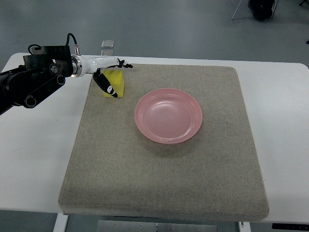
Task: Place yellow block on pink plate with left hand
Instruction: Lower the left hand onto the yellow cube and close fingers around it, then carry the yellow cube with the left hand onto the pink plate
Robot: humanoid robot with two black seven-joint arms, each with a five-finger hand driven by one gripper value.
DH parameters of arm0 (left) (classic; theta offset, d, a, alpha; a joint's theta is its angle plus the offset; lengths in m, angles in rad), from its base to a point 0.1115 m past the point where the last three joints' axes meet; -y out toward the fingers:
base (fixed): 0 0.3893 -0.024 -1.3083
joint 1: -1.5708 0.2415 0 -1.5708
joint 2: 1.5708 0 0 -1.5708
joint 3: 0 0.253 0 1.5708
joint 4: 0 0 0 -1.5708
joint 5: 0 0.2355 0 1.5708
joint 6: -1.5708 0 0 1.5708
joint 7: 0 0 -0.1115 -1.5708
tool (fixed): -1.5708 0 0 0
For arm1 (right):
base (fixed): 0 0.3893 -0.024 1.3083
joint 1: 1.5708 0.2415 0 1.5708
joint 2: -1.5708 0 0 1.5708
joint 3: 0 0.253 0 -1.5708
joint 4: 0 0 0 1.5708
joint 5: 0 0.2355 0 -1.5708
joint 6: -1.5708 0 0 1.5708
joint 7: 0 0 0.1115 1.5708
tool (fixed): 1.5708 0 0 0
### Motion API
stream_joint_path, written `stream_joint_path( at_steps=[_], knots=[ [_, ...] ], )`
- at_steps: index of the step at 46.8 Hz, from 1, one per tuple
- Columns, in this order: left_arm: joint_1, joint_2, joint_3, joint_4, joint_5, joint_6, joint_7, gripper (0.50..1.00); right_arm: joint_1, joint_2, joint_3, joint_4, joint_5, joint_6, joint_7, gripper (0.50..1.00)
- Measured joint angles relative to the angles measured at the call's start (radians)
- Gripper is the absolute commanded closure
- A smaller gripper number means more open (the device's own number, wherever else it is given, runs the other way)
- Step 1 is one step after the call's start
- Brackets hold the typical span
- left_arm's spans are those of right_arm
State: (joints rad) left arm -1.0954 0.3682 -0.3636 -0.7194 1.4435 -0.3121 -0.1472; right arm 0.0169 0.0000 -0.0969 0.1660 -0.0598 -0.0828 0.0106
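Observation:
The yellow block [117, 82] sits at the far left corner of the mat. My left hand [119, 80], whose arm comes in from the left edge, is open around it: white fingers [104, 61] run along the block's far side and a black-tipped finger [107, 86] lies across its near left face. The block rests on the mat. The pink plate [168, 116] lies right of the block near the mat's middle, with nothing on it. The right arm is not visible.
A grey-beige mat [164, 179] covers most of the white table [38, 145]. A small clear clip-like object [107, 45] stands at the table's far edge, just behind the hand. Grey floor lies beyond the table.

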Motion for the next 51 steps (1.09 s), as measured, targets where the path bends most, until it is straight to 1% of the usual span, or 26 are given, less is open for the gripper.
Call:
stream_joint_path(
  at_steps=[2, 5, 6, 10, 11, 13, 14, 17, 19, 20, 21, 30, 37, 45, 51],
  knots=[
    [0.000, 0.000, 0.016, 0.001, 0.001, 0.020, 0.000, 0.534, 0.000, 0.000, 0.000, 0.000, 0.000, 0.000, 0.000, 0.576],
    [0.000, 0.000, 0.037, 0.001, 0.005, 0.041, 0.000, 0.570, 0.000, 0.000, 0.000, 0.000, 0.000, 0.000, 0.000, 0.576],
    [0.000, 0.000, 0.042, 0.002, 0.009, 0.048, 0.000, 0.589, 0.000, 0.000, 0.000, 0.000, 0.000, 0.000, 0.000, 0.576],
    [0.000, 0.000, 0.047, 0.002, 0.024, 0.059, 0.000, 0.703, 0.000, 0.000, 0.000, 0.000, 0.000, 0.000, 0.000, 0.576],
    [0.000, 0.000, 0.047, 0.002, 0.028, 0.060, 0.000, 0.741, 0.000, 0.000, 0.000, 0.000, 0.000, 0.000, 0.000, 0.576],
    [0.000, 0.000, 0.047, 0.002, 0.035, 0.061, 0.000, 0.844, 0.000, 0.000, 0.000, 0.000, 0.000, 0.000, 0.000, 0.576],
    [0.000, 0.000, 0.047, 0.002, 0.039, 0.061, -0.001, 0.876, 0.000, 0.000, 0.000, 0.000, 0.000, 0.000, 0.000, 0.576],
    [0.000, 0.000, 0.047, 0.002, 0.048, 0.061, -0.001, 0.928, 0.000, 0.000, 0.000, 0.000, 0.000, 0.000, 0.000, 0.576],
    [0.001, 0.000, 0.048, 0.002, 0.056, 0.061, -0.001, 0.981, 0.000, 0.000, 0.000, 0.000, 0.000, 0.000, 0.000, 0.576],
    [0.001, 0.000, 0.048, 0.002, 0.061, 0.061, -0.001, 0.994, 0.000, 0.000, 0.000, 0.000, 0.000, 0.000, 0.000, 0.576],
    [0.001, 0.000, 0.048, 0.002, 0.064, 0.061, 0.000, 1.000, 0.000, 0.000, 0.000, 0.000, 0.000, 0.000, 0.000, 0.576],
    [-0.008, 0.005, 0.048, 0.000, 0.073, 0.061, 0.000, 1.000, 0.000, 0.000, 0.000, 0.000, 0.000, 0.000, 0.000, 0.576],
    [-0.042, 0.042, 0.034, -0.023, 0.056, 0.057, -0.001, 1.000, 0.000, 0.000, 0.000, 0.000, 0.000, 0.000, 0.000, 0.576],
    [-0.054, 0.105, 0.015, -0.141, 0.047, 0.062, -0.002, 1.000, 0.000, 0.000, 0.000, 0.000, 0.000, 0.000, 0.000, 0.576],
    [-0.046, 0.122, 0.011, -0.265, 0.036, 0.062, -0.002, 1.000, 0.000, 0.000, 0.000, 0.000, 0.000, 0.000, 0.000, 0.576]
  ],
)
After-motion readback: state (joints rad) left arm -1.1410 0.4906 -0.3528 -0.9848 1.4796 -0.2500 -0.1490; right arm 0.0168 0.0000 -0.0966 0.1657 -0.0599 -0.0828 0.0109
